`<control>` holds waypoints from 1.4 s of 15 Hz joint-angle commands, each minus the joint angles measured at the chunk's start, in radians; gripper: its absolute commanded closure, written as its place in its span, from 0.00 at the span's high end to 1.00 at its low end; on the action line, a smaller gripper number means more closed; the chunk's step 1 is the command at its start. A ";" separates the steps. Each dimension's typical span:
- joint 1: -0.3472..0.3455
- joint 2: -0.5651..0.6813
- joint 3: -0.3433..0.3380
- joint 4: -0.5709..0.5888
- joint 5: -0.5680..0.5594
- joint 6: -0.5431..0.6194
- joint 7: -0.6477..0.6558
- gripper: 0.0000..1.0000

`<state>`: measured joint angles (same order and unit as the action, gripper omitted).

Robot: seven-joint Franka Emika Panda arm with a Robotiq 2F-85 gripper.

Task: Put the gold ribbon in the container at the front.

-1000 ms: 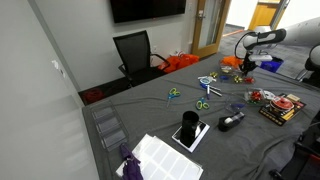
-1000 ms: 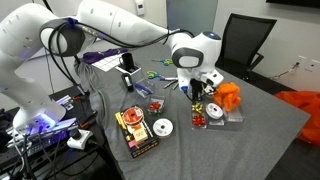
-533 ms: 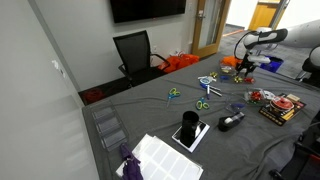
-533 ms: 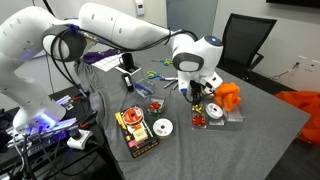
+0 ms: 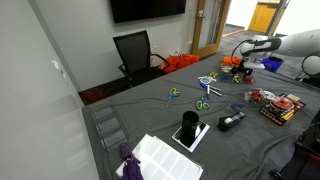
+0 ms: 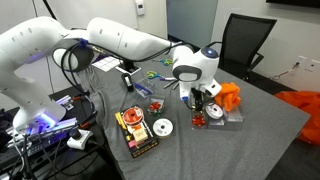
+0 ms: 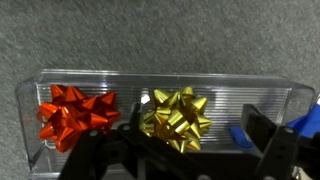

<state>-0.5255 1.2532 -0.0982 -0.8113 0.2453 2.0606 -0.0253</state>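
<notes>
Since the claw (image 7: 185, 150) hangs open astride the gold bow (image 7: 176, 114), which is lying in the container (image 7: 255, 92) beside the red bow (image 7: 74, 114), I'd lift straight up so it doesn't snag the loops.

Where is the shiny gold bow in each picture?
Wrist view: the gold bow sits mid-picture in the clear container, right of the red bow.
In an exterior view: probably the yellowish speck below the gripper.
In an exterior view: too small to tell; it should be under the gripper, far right.
Shared landmark: the gripper.
</notes>
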 commanded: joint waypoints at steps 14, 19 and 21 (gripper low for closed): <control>0.006 0.079 -0.025 0.110 -0.047 0.062 0.004 0.01; -0.008 0.037 -0.006 0.094 -0.037 0.001 -0.027 0.01; -0.013 0.015 -0.002 0.087 -0.034 -0.036 -0.037 0.01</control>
<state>-0.5234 1.3067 -0.1133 -0.7166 0.2070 2.0976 -0.0270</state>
